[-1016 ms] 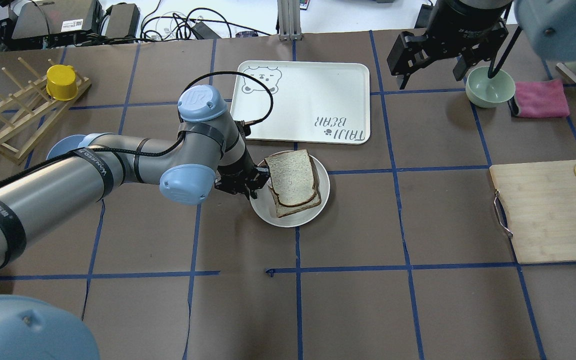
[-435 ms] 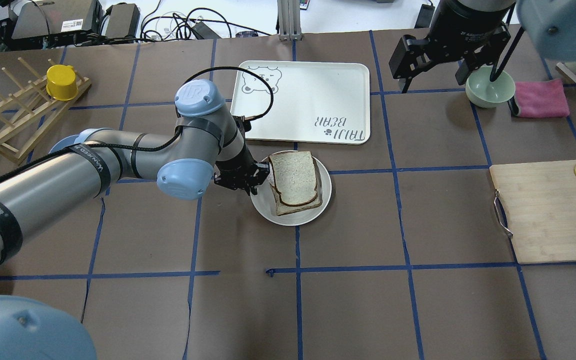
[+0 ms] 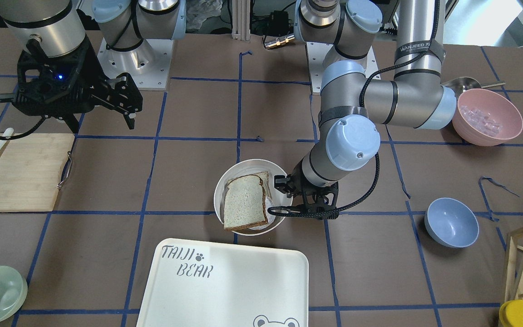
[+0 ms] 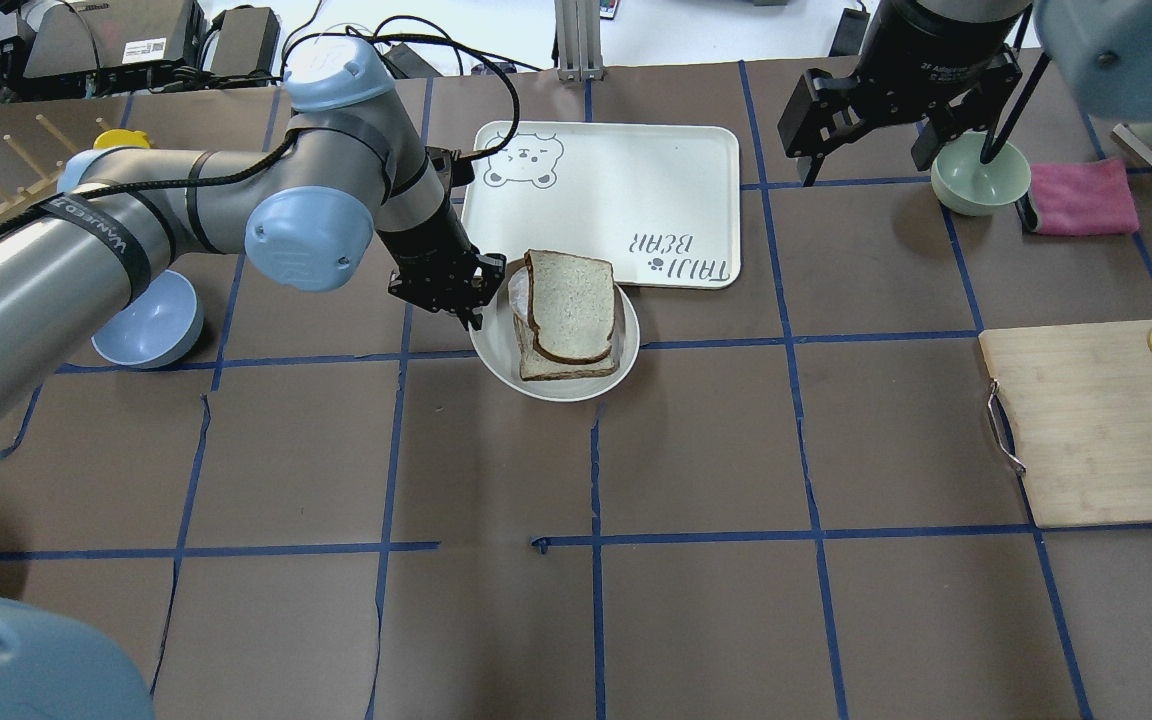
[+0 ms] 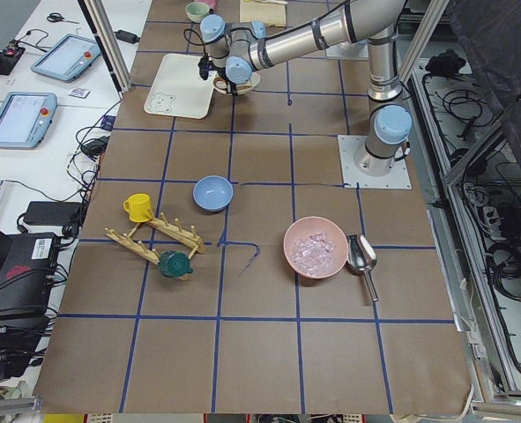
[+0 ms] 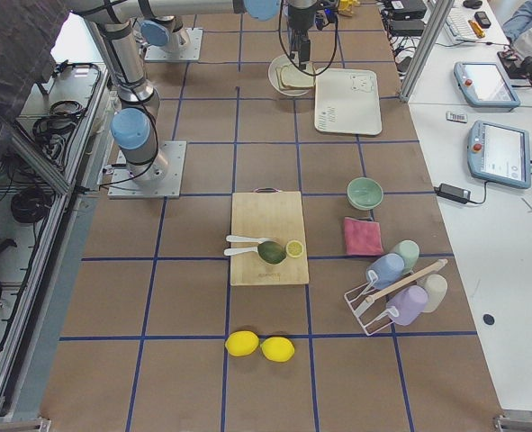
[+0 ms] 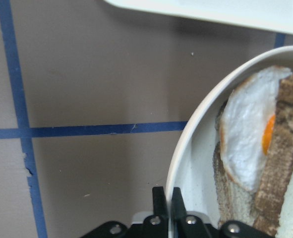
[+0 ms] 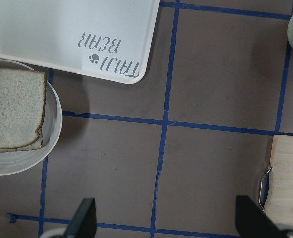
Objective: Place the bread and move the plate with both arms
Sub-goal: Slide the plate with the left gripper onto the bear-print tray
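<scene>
you see the bread [image 4: 568, 300] lying on a lower slice [image 4: 544, 368] in the plate [image 4: 496, 350], which is held up in the air by the tray's [image 4: 636, 180] near edge. from overhead the lower slice is almost wholly covered. the left wrist view best shows you the fried egg [image 7: 243, 144] between the two slices. the left gripper [image 7: 167, 198] is pinched tight on the plate's rim, its tips hard to make out under the wrist from overhead. the right gripper [image 4: 866, 165] hangs spread wide with nothing in it, near the green bowl [image 4: 979, 180].
</scene>
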Motion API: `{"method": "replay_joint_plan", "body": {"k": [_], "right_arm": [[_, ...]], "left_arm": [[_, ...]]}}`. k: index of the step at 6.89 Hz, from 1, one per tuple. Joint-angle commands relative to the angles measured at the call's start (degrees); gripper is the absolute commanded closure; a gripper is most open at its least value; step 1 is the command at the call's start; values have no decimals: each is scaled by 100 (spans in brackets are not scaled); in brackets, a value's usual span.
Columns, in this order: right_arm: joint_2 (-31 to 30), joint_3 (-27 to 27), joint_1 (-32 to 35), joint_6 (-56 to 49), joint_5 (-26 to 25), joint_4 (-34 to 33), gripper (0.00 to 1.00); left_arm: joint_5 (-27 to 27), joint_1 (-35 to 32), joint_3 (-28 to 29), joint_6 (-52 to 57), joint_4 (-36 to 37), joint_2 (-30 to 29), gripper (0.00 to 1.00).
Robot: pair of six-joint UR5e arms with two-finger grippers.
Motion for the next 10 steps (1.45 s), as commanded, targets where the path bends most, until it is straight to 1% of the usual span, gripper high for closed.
{"method": "replay_joint_plan", "body": {"k": [1, 2, 3, 4, 5, 6, 7, 8, 9, 10], "right_arm": [[0, 0, 4, 1, -11, 2, 0], [0, 0, 4, 1, -11, 2, 0], [0, 0, 4, 1, -11, 2, 0], [0, 0, 4, 1, -11, -33, 0], [0, 9, 4, 1, -11, -25, 0], [0, 9, 4, 1, -11, -24, 0], [0, 9, 4, 1, -11, -24, 0], [0, 26, 4, 1, -11, -24, 0], [0, 26, 4, 1, -11, -16, 0], [0, 26, 4, 1, -11, -16, 0]], "left_arm": [[-29, 149, 570, 494, 37, -169, 100], [-194, 158, 913, 670, 63, -354, 100], [-483, 158, 1117, 654, 411, -677, 100], [-616, 167, 1249, 550, 1024, -1176, 100], [-852, 158, 1398, 479, 1474, -1538, 100], [-1107, 158, 1704, 217, 1591, -1864, 100], [-1153, 158, 2047, 162, 1592, -2206, 100], [-1336, 158, 2259, 66, 1592, -2436, 100], [-1356, 158, 2322, 22, 1592, -2534, 100], [-1382, 158, 2279, -66, 1592, -2535, 27]]}}
